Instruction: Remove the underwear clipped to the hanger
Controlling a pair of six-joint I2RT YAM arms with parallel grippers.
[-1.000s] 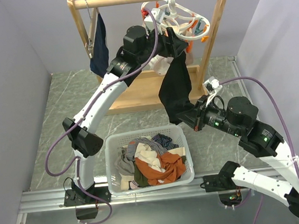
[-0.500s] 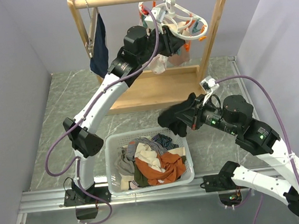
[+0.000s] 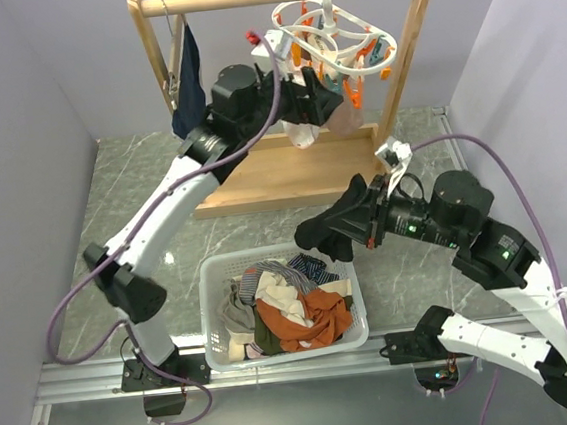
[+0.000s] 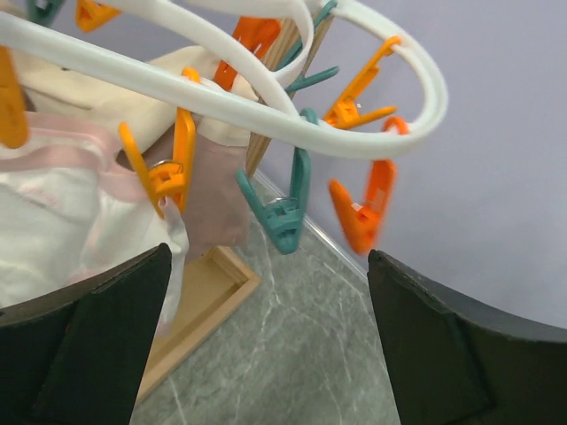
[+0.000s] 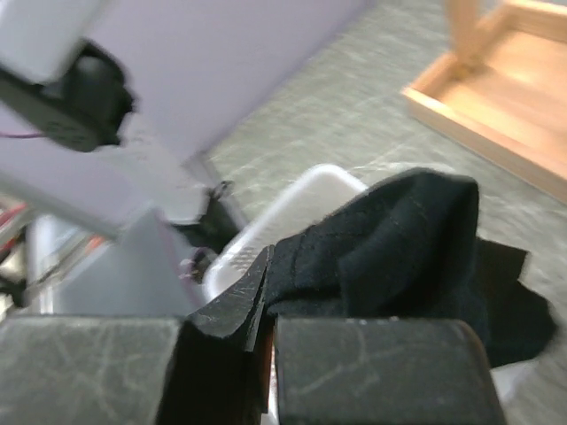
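Observation:
The white ring hanger [image 3: 334, 29] hangs by its hook from the wooden rail, with orange and teal pegs. The whitish underwear with pink edging [image 3: 303, 130] and the pale pink-beige underwear [image 3: 343, 116] are still clipped to it. My left gripper [image 3: 308, 94] is open and empty just left of and under the ring. In the left wrist view its fingers [image 4: 84, 345] flank the pegs, with the ring [image 4: 221, 97], the whitish piece [image 4: 62, 212] and the pink-beige piece [image 4: 217, 199] above. My right gripper [image 3: 351, 224] is shut on the black underwear [image 3: 321, 235], which is free of the hanger over the basket's far right corner. It also shows bunched in the right wrist view [image 5: 416, 239].
A white basket [image 3: 211, 310] of mixed clothes sits near the front, its rim showing in the right wrist view [image 5: 297, 208]. The wooden rack [image 3: 280, 178] stands at the back. A navy garment [image 3: 190, 93] hangs at its left. Purple walls close in on both sides.
The black underwear came off the hanger. My right gripper rose a little with it, staying over the basket's far right corner. My left arm shifted left, and the hanger swung back up.

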